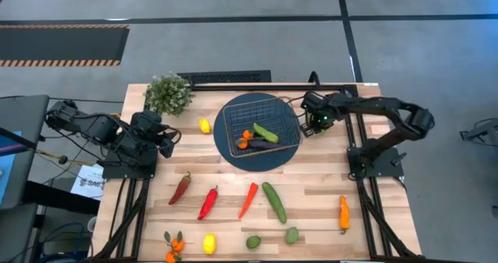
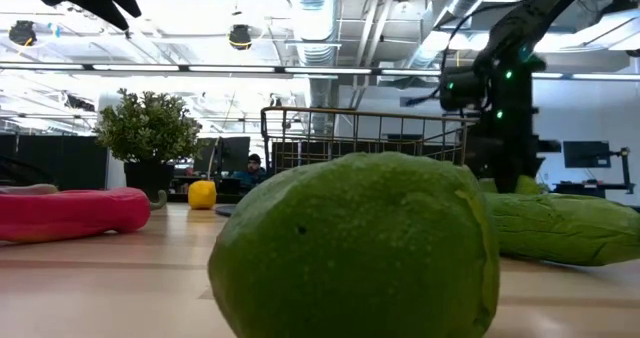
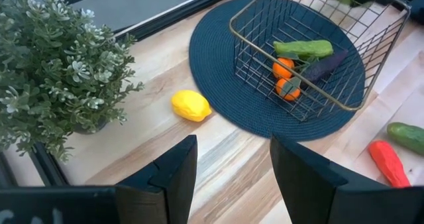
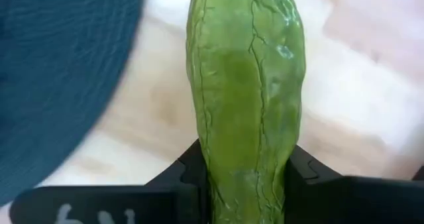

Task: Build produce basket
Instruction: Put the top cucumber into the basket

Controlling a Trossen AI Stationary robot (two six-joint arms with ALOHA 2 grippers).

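Note:
The wire basket point(image 1: 233, 111) stands on a dark blue disc point(image 1: 264, 160) at the table's middle. It holds a green cucumber point(image 1: 265, 132), tangerines point(image 3: 283, 68) and a purple eggplant point(image 1: 253, 145). My right gripper point(image 1: 315, 123) points down just right of the disc, shut on another green cucumber point(image 4: 245, 71). My left gripper point(image 3: 232, 164) waits open at the left side, beside the potted plant point(image 1: 168, 93). A lemon point(image 1: 204, 125) lies left of the disc. Peppers point(image 1: 208, 203), a cucumber point(image 1: 274, 201), limes point(image 1: 254, 242) and a lemon point(image 1: 208, 243) lie across the near half. My right gripper pinches the wrinkled green cucumber by its two long sides point(image 4: 212, 151) between its two fingers point(image 4: 301, 171). The fingers come from above, pointing down, and lie across it. Whether the cucumber rests on the table or hangs just above it, I cannot tell.
An orange pepper point(image 1: 343, 214) lies near the right edge, and tangerines with leaves point(image 1: 173, 246) sit at the near left corner. In the low view a lime point(image 2: 350, 248) fills the foreground. Bare wood lies between the disc and the row of produce.

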